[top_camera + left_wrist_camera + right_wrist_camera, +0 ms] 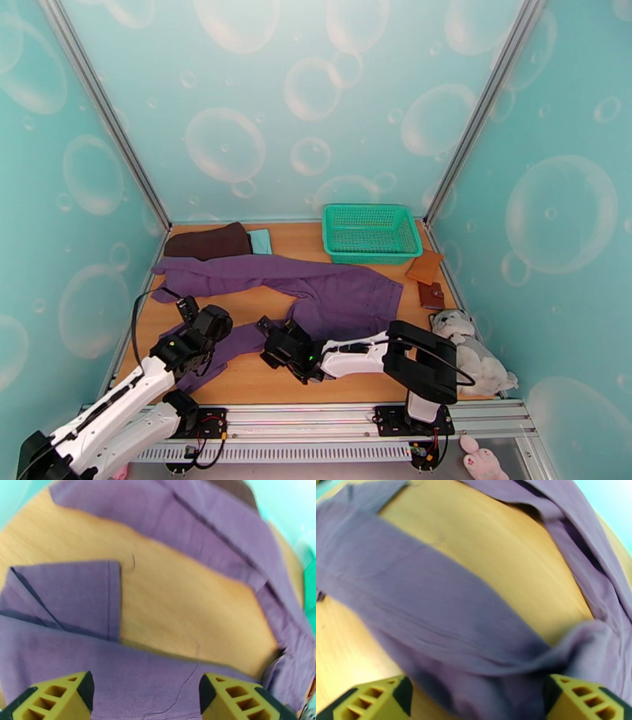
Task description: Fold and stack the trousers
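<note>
A wooden worktop (261, 379) sits inside a booth with teal bubble-patterned walls, seen from above. The purple trousers (347, 296) lie spread across the middle of it. Their waist is toward the right, one leg stretches to the far left edge, and the other leg angles toward the near left, leaving a wedge of bare wood between the two legs.

The left gripper (186, 308) hangs over the near leg at the left side. In the left wrist view its yellow fingers (59, 695) stand wide apart above the purple fabric (130, 677), with nothing held between them. A folded-back hem lies just ahead of them.

The right gripper (267, 341) reaches in from the right over the same leg, close to the crotch. In the right wrist view its fingers (375, 699) are also spread wide, with the cloth (434, 614) passing beneath. Whether they touch the cloth cannot be told.

Along the far edge lie a dark brown folded cloth (209, 241) and, just beside it, a light teal folded cloth (260, 241). A green basket (371, 253) stands further right. A grey and white plush toy (470, 347) rests at the right edge.
</note>
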Controlling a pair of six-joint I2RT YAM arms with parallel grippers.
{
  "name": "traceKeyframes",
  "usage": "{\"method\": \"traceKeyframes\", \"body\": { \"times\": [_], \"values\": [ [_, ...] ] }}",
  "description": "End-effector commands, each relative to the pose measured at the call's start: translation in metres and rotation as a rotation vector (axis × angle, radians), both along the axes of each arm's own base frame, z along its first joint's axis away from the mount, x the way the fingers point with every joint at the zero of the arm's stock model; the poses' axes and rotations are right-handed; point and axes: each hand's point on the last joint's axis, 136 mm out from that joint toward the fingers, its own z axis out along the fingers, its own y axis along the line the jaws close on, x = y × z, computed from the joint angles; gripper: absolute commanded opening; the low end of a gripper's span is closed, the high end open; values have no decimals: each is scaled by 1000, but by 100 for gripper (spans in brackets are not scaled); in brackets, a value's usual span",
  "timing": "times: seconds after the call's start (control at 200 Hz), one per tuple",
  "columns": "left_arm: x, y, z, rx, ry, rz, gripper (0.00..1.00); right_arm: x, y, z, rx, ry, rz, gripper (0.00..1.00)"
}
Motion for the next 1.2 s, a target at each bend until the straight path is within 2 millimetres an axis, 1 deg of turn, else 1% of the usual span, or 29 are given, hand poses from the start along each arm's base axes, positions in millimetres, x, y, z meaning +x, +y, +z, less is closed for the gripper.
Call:
{"method": "traceKeyframes", "body": {
  "times": [0.0,0.085,0.175,0.295,0.395,0.475,0.555,0.6,0.63,0.72,0.79,0.855,0.925,1.01,1.085,1.15,1.2],
  "values": [
    [3,19,35,29,-67,64,74,15,14,3,-55,-82,20,91],
    [4,19,43,29,-77,54,74,19,18,-4,-78,-88,19,91],
    [4,18,41,21,-82,44,74,23,22,-8,-93,-98,16,89],
    [5,16,38,14,-82,40,74,26,24,-11,-100,-95,12,68],
    [5,16,37,14,-85,42,74,29,24,-8,-86,-89,6,50],
    [6,15,36,12,-89,36,74,29,25,-2,-66,-94,10,33],
    [7,14,34,15,-86,29,74,29,27,6,-46,-99,15,19],
    [7,13,32,17,-83,26,74,29,28,11,-36,-100,15,9],
    [8,13,31,17,-81,23,74,30,28,15,-29,-102,15,0],
    [9,11,28,19,-74,16,74,34,26,27,-7,-116,-5,0],
    [10,10,26,19,-70,10,74,38,21,40,24,-125,-30,0],
    [11,7,25,19,-68,-6,74,41,15,55,71,-125,-52,0],
    [16,-3,23,9,-68,-65,74,45,5,74,135,-109,-83,0],
    [23,-23,20,-6,-63,-180,74,57,-16,91,190,-64,-156,0],
    [28,-43,19,-12,-64,-280,75,68,-39,106,223,-43,-226,0],
    [31,-54,19,-5,-63,-319,75,76,-63,115,249,-26,-292,0],
    [33,-64,20,-3,-73,-362,76,83,-85,118,267,11,-353,0]
  ]
}}
